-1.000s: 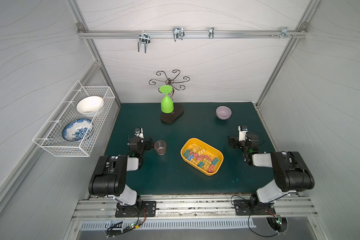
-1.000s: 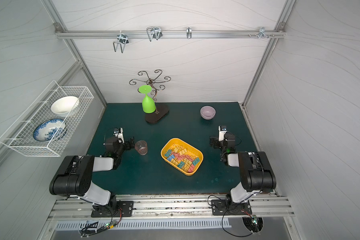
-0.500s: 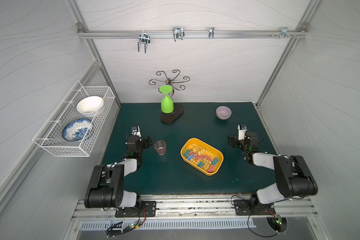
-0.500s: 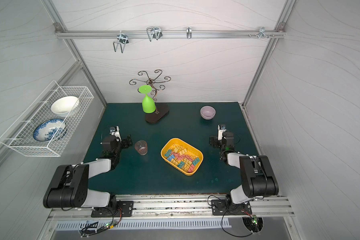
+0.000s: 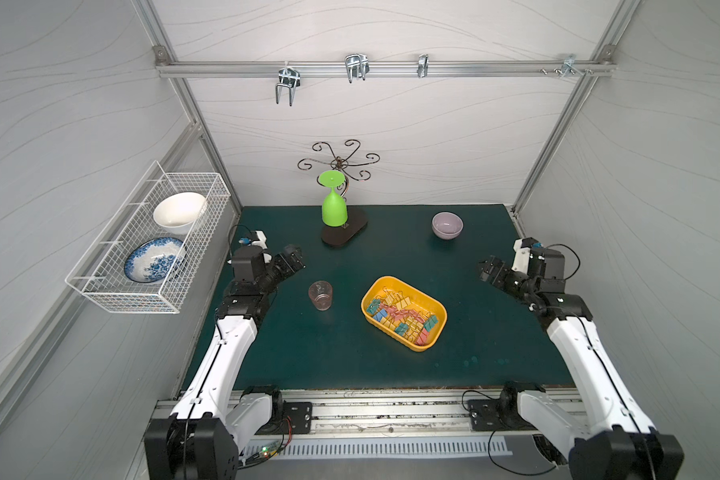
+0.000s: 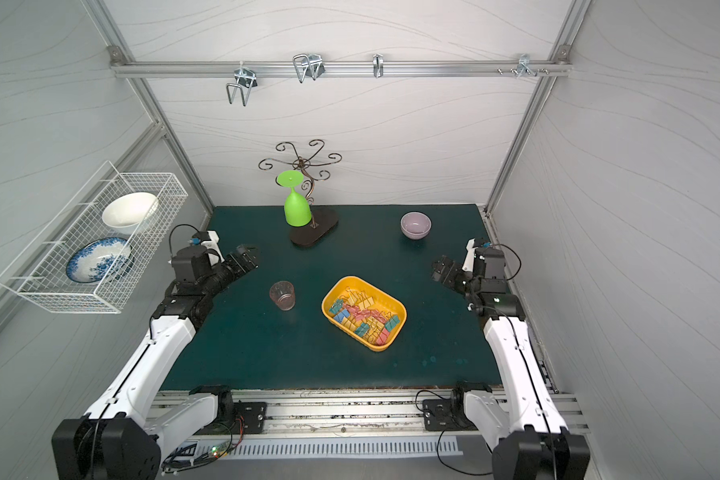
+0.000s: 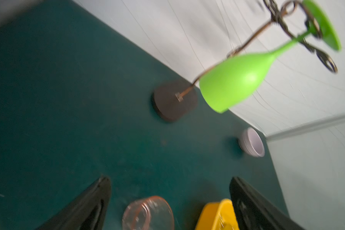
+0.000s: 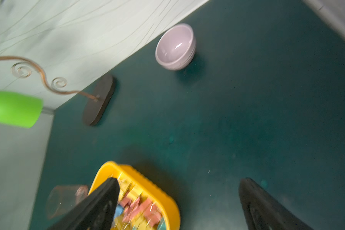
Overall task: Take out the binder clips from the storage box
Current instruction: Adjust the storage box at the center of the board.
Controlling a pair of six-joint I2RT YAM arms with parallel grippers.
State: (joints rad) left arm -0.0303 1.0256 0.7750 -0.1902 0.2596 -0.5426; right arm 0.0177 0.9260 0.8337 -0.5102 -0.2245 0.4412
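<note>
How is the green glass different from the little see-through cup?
The green glass hangs upside down from the curly metal rack; the see-through cup stands on the table. The green glass has a long stem and foot; the cup has none. You cannot see through the green glass; the cup is clear and pinkish. Both are drinking cups.

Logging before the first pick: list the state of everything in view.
storage box: upright, holding clips
binder clips: piled inside the storage box
left gripper: open, empty
right gripper: open, empty
clear cup: upright, empty
lilac bowl: upright, empty
green goblet: hanging inverted from its stand
</note>
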